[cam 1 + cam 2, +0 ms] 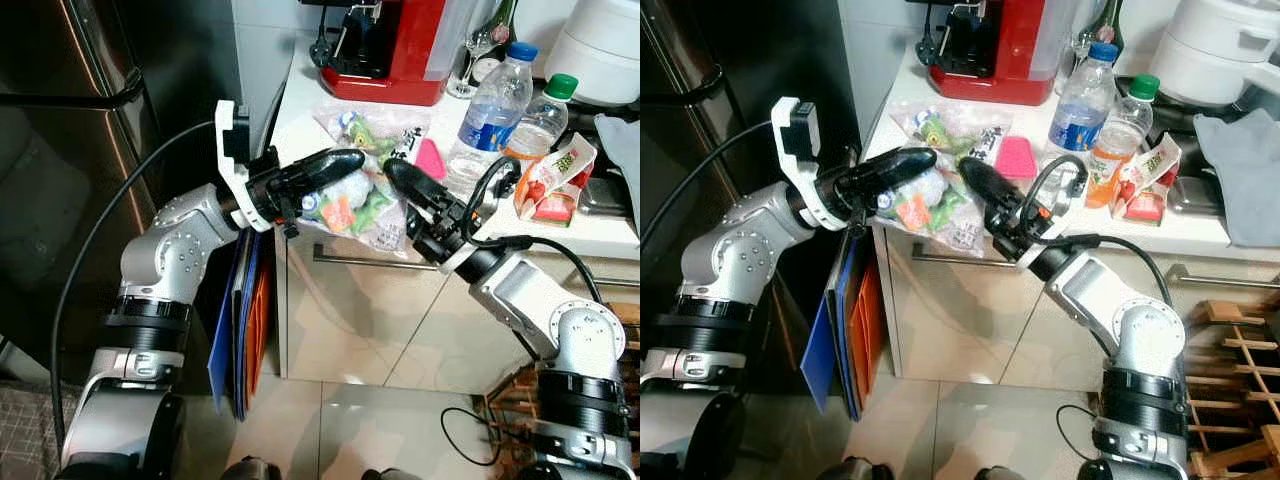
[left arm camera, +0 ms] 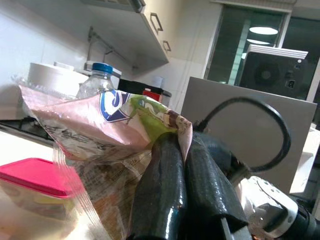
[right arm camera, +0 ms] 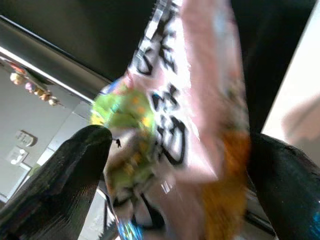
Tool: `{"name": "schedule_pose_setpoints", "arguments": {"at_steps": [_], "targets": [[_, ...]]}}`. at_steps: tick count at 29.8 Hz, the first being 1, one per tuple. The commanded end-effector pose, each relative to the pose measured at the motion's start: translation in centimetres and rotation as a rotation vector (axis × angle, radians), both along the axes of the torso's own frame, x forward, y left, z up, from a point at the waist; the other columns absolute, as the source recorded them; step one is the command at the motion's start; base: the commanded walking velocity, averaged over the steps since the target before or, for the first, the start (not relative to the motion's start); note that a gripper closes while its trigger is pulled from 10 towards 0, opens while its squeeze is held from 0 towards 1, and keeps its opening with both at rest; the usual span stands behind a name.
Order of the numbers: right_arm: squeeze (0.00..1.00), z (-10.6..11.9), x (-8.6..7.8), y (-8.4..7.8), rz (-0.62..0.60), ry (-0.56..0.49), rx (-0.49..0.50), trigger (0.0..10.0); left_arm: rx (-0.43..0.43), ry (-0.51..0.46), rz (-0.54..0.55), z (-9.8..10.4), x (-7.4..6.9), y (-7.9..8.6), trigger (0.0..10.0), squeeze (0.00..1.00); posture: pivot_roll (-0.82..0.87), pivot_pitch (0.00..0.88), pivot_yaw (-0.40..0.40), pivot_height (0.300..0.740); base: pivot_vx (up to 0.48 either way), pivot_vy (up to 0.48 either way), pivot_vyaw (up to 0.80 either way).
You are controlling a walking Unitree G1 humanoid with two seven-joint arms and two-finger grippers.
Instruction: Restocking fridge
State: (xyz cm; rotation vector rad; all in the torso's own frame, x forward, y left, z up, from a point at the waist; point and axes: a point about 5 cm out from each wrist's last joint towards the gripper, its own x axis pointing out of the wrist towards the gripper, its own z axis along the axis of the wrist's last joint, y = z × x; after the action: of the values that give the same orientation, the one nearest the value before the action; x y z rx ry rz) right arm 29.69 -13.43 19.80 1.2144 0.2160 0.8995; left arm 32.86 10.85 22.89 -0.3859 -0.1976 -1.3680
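A clear bag of mixed vegetables (image 1: pixel 365 205), green and orange inside with pink print, hangs over the front edge of the white counter (image 1: pixel 300 110). My left gripper (image 1: pixel 345 162) reaches in from the fridge side and is shut on the bag's top edge. In the left wrist view its two fingers (image 2: pixel 165 185) press together with the plastic pinched between them. My right gripper (image 1: pixel 395 175) comes from the other side. In the right wrist view it is open, its fingers (image 3: pixel 60 180) standing apart with the bag (image 3: pixel 175 120) between them.
A dark fridge (image 1: pixel 60 150) stands at the left. Behind the bag the counter holds a pink-lidded box (image 1: pixel 432 160), a water bottle (image 1: pixel 490 110), an orange drink bottle (image 1: pixel 535 122), a red-white packet (image 1: pixel 555 180) and a red coffee machine (image 1: pixel 385 50). Blue and orange boards (image 1: pixel 240 330) lean against the cabinet.
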Motion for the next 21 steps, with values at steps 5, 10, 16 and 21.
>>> {"name": "schedule_pose_setpoints", "arguments": {"at_steps": [5, 10, 16, 21], "targets": [[0.00, 0.2, 0.7, 0.0, -0.027, 0.011, 0.010, 10.0, -0.025, -0.042, -0.053, 1.1, -0.4, -0.6, 0.0, 0.00, -0.12, 0.000, -0.034, 0.740, 0.000, 0.000, 0.00], [0.00, 0.0, 1.6, 0.1, -0.057, 0.040, 0.014, 10.0, -0.046, -0.043, -0.091, 1.3, -0.9, -1.2, 0.0, 0.00, -0.11, 0.000, -0.035, 0.740, 0.000, 0.000, 0.00], [0.00, 0.4, 2.0, 1.0, -0.036, 0.031, 0.036, 10.0, -0.066, -0.026, -0.139, 1.1, -1.5, -1.9, 0.0, 0.00, -0.11, 0.000, -0.035, 0.740, 0.000, 0.000, 0.00], [0.00, 0.0, 2.2, 1.1, -0.053, 0.021, -0.022, 4.4, -0.063, -0.015, -0.135, 0.9, -1.5, -1.9, 0.0, 0.00, -0.11, 0.000, -0.037, 0.740, 0.000, 0.000, 0.00]]}}
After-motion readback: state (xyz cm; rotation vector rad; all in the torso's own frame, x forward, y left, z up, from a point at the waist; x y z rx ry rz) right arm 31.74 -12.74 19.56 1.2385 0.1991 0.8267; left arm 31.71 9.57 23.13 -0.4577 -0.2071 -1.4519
